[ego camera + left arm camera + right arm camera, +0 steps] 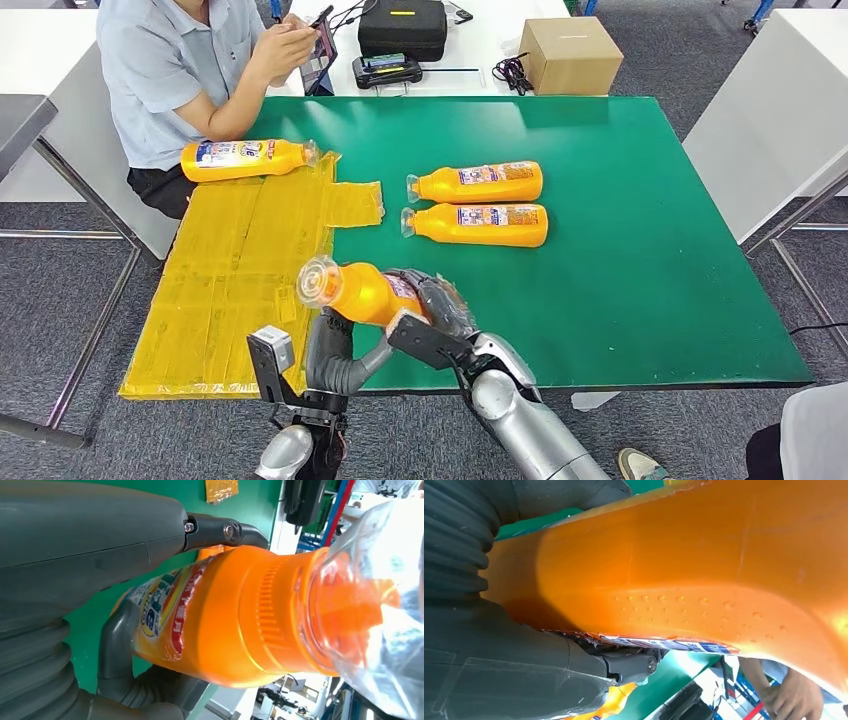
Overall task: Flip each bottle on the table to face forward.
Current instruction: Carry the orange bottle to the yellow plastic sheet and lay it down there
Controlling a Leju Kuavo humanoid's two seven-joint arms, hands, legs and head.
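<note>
From the head view, a green table [620, 290] has a patch of yellow tape sheeting [240, 270] on its left part. The right robot hand holds one orange bottle [362, 291] in the air above the table's near edge, lying sideways with its clear cap pointing left. The right hand [437, 305] wraps around the bottle's body; the left hand [330, 345] is open near the neck. Two more orange bottles [478, 183] [478, 224] lie side by side at the table's middle, labels up, caps pointing left. Another orange bottle [245, 158] lies at the far left, just beside a seated person [180, 70] who is holding a phone. A cardboard box [570, 55] sits on the white table behind.

From the left wrist view, the left hand's grey thumb [117, 645] and a dark finger [225, 532] are open around the held bottle on opposite sides, near its label.

From the right wrist view, the bottle's plain orange back presses against the right hand's palm, a finger [634, 665] curling under it.
</note>
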